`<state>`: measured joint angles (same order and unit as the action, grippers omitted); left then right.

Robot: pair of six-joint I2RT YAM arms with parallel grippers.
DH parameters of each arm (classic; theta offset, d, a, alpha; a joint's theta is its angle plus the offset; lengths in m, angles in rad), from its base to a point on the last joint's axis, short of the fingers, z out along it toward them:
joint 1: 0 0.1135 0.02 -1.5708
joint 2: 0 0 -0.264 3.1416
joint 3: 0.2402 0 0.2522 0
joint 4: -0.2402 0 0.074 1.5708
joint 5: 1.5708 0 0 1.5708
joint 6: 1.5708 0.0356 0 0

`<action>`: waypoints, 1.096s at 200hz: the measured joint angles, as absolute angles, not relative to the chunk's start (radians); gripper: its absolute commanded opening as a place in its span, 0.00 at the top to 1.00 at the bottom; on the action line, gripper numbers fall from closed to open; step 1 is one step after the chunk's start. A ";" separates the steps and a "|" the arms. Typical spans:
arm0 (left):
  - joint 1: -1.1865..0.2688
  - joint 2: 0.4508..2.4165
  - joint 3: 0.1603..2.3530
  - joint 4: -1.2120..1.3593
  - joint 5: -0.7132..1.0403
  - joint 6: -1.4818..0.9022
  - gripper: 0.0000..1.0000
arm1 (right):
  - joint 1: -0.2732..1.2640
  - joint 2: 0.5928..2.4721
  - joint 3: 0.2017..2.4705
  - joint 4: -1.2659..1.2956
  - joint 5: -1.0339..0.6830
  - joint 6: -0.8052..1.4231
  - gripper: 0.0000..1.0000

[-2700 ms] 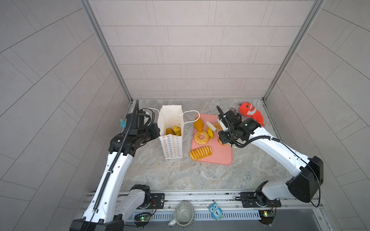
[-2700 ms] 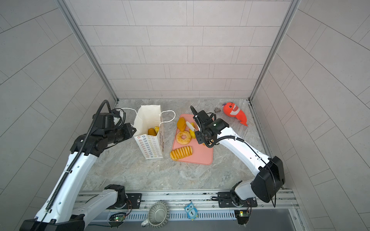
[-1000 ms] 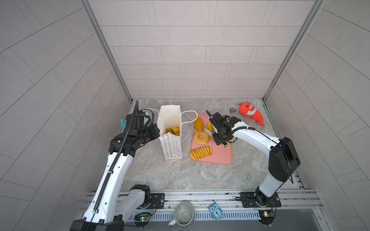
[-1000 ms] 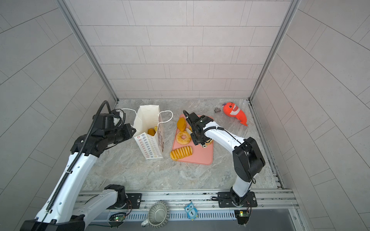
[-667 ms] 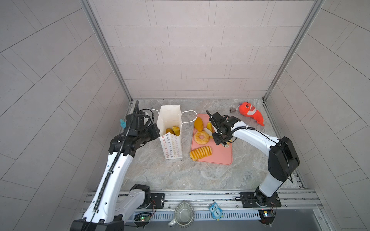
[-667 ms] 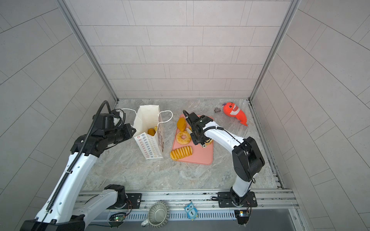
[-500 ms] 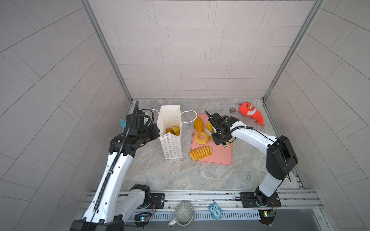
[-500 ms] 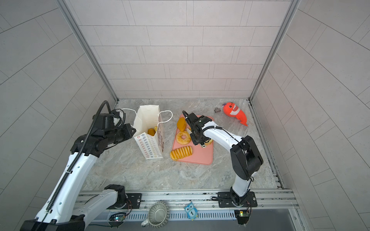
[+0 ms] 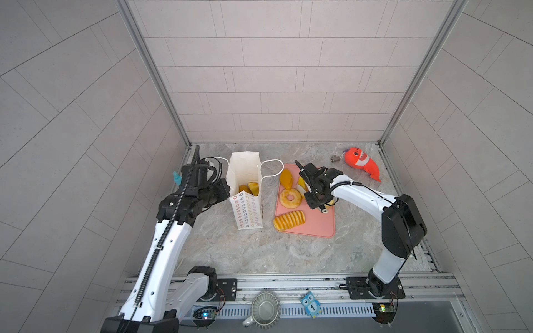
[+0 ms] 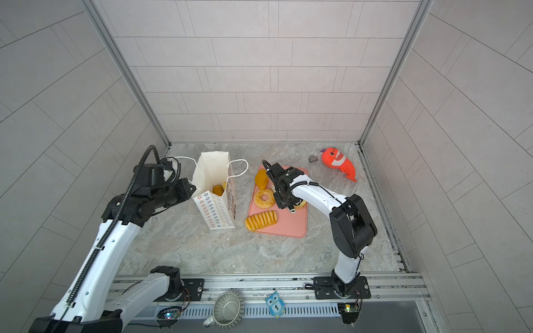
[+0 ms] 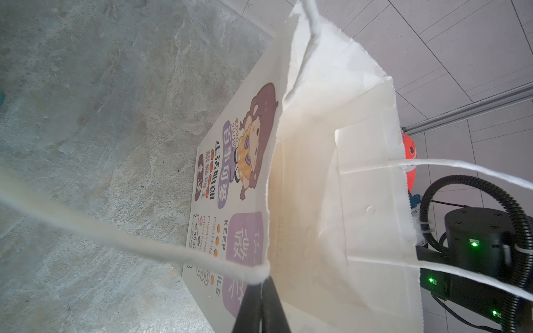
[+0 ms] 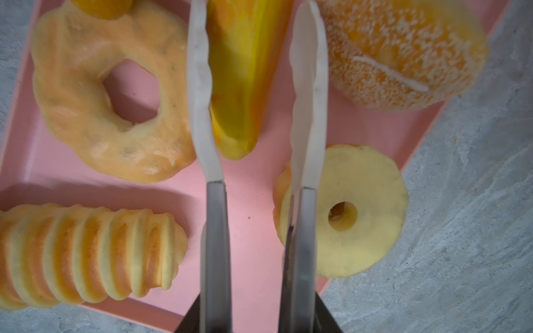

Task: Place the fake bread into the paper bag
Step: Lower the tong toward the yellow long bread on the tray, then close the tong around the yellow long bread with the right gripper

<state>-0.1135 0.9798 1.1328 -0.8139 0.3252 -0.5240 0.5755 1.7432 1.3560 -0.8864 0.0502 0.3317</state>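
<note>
A pink tray [image 9: 317, 226] is set on the grey marbled counter [image 9: 253, 253]. At 2 o'clock from it an orange-red plush fish [image 9: 362, 164] is laid, with a small grey piece [image 9: 335, 158] just beside its head. At 6 o'clock, on the front rail, a fluted metal cup [image 9: 264, 310] and a blue owl tag [image 9: 310, 308] are seen.

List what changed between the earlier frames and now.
The right tool shifted left across the pink board to the long yellow fruit piece; its fingers now flank the piece, with no grip visible yet. Unchanged: the left tool still pinches the paper bag by its rim, and the ring doughnut, ridged roll and plush fish stay put.
</note>
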 measured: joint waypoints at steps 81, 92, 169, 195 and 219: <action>-0.113 0.980 1.133 -0.814 0.325 -0.524 0.99 | 0.575 1.733 1.356 -0.888 0.052 0.341 0.63; -0.113 0.980 1.133 -0.814 0.325 -0.524 0.99 | 0.575 1.723 1.356 -0.890 0.053 0.342 0.63; -0.113 0.980 1.133 -0.816 0.324 -0.521 0.80 | 0.575 1.642 1.363 -0.918 0.058 0.348 0.63; -0.113 0.980 1.133 -0.818 0.321 -0.522 0.73 | 0.575 1.618 1.365 -0.930 0.058 0.348 0.63; -0.113 0.981 1.139 -0.821 0.322 -0.523 0.73 | 0.575 1.592 1.369 -0.940 0.059 0.349 0.63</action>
<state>-0.1131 0.9806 1.1389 -0.8211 0.3218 -0.5228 0.5747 1.5921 1.3693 -0.9401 0.0586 0.3489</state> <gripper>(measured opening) 0.269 0.373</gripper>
